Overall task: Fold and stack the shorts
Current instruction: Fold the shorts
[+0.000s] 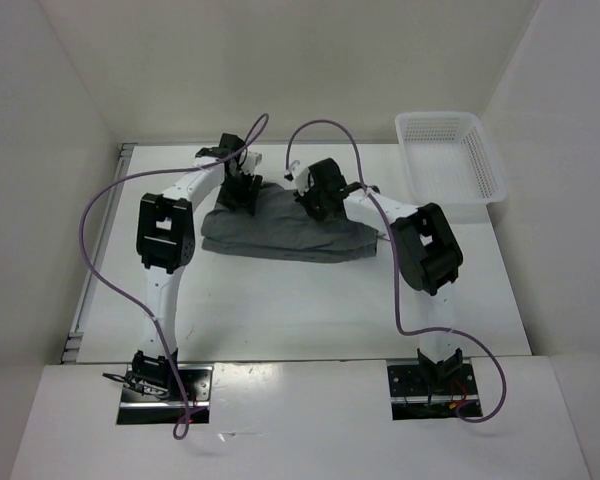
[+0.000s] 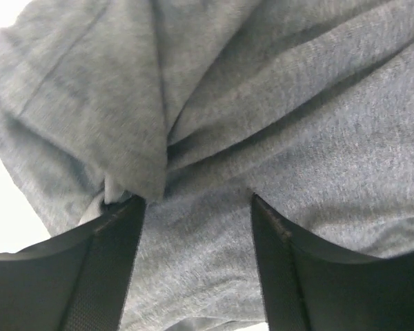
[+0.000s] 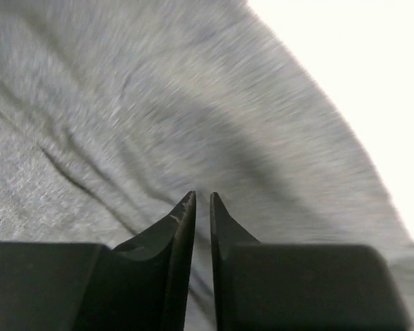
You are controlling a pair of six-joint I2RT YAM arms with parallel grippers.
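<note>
We see the shorts (image 1: pixel 280 238) in the middle of the table (image 1: pixel 280 310), folded into a flat grey bundle that is wider than deep. The layered edges show along the near side.

Both arms reach in over its far edge. The left claw (image 1: pixel 243 192) is over the far-left corner and the right claw (image 1: pixel 315 203) is over the far middle.

Left wrist view: the left claw (image 2: pixel 196 207) is wide open, with cloth (image 2: pixel 297 103) filling the gap between the two fingers. A loose fold of fabric hangs down to the tip of the finger on the left of the view (image 2: pixel 117 262). The other finger (image 2: pixel 283 269) sits on or just above flat cloth; we can't tell which.

Right wrist view: the right claw (image 3: pixel 201 200) is narrow, tips almost together with only a thin slit between them. It points at grey fabric (image 3: pixel 124 103), and the frame is blurred. We can't tell whether any cloth is caught between the tips.

The white mesh basket (image 1: pixel 460 208) sits at the far-right corner of the table, well apart from the shorts. Purple cables (image 1: pixel 90 230) loop off both arms.
</note>
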